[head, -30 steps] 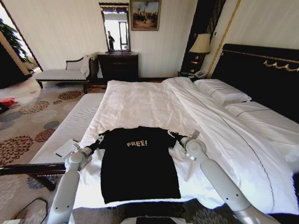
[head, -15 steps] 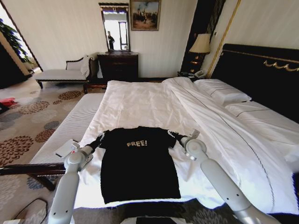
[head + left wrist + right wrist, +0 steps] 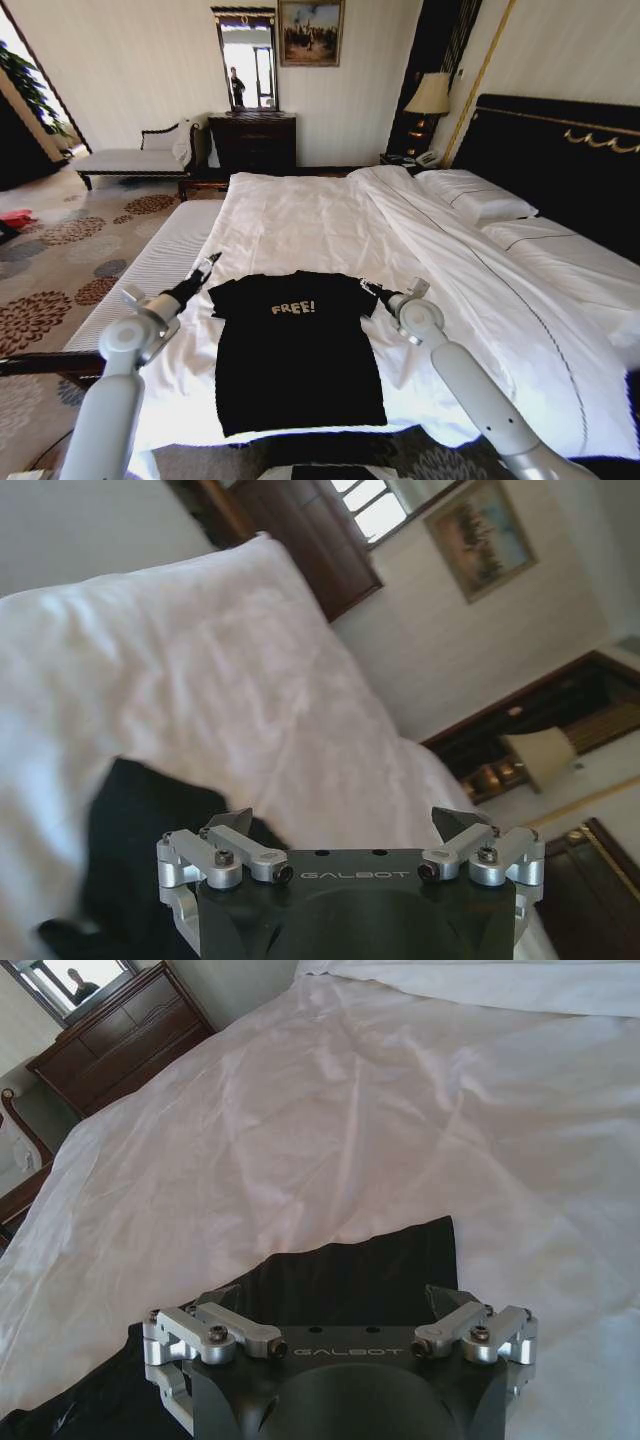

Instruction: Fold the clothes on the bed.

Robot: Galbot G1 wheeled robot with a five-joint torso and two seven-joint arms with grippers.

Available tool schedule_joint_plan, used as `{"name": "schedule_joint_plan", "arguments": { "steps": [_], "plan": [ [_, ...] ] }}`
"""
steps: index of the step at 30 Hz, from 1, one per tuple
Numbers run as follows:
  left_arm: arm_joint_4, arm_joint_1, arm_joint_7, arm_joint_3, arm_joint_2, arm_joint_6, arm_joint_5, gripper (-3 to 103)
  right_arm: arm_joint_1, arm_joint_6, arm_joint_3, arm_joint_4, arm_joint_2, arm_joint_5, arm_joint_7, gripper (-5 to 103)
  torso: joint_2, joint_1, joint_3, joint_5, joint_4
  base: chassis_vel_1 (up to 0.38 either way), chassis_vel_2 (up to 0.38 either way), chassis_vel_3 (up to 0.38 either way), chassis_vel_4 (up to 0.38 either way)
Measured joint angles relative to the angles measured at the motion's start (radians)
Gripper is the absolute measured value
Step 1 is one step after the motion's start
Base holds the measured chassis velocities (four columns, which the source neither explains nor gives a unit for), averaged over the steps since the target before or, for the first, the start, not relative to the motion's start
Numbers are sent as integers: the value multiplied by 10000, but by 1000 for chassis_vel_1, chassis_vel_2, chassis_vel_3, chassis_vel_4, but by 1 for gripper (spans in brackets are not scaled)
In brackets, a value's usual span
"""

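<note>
The left gripper hangs above the white sheet just off the left sleeve of the black T-shirt, raised and apart from the cloth; in the left wrist view its jaws stand spread with nothing between them, the dark fabric lying below and beside them. The T-shirt lies flat and face up on the near part of the bed, "FREE!" lettering readable, collar toward the dresser, hem close to the near side edge, both sleeves out to the sides. It looks like thin, light, limp cotton: it will drape and sag from any pinch, wrinkle readily, and may drag on the sheet or pull the sheet along, so I judge the best holds are at edges and corners, such as the sleeve ends or shoulder seams, where a single layer can be nipped without catching the bedding. The right gripper sits low at the right sleeve; in the right wrist view its jaws are spread, straddling the sleeve cloth without pinching it, as far as I can see. Compared with a second ago, the left arm has swung outward and up, its gripper leaving the left sleeve, which now lies spread out to the side; the right arm and the shirt body look unchanged.
</note>
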Motion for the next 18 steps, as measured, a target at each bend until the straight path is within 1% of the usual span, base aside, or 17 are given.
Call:
{"name": "schedule_joint_plan", "arguments": {
  "steps": [1,2,3,6,11,18],
  "plan": [
    [323,-34,47,26,-70,-16,134,100,-25,0,15,3,-5,-2,0,100,0,0,0,0,0,0,0,0,0],
    [892,-131,99,71,-202,-48,347,100,-82,-1,76,3,-27,-4,-2,100,0,0,0,-1,0,0,0,0,0],
    [892,-131,99,71,-202,-48,347,100,-82,-1,76,3,-27,-4,-2,100,0,0,0,-1,0,0,0,0,0],
    [1633,-256,223,147,-355,-68,681,100,-168,-3,183,-40,-91,-9,-13,100,0,0,0,2,-4,0,0,0,0],
    [2092,-258,406,191,-376,-104,1058,100,-174,-4,225,-101,-101,-9,-24,100,-1,0,0,3,-2,0,0,0,0],
    [2322,-202,484,210,-468,-140,1191,100,-86,-4,132,-212,-41,-31,-32,100,0,0,0,3,0,0,0,0,0]
  ]
}}
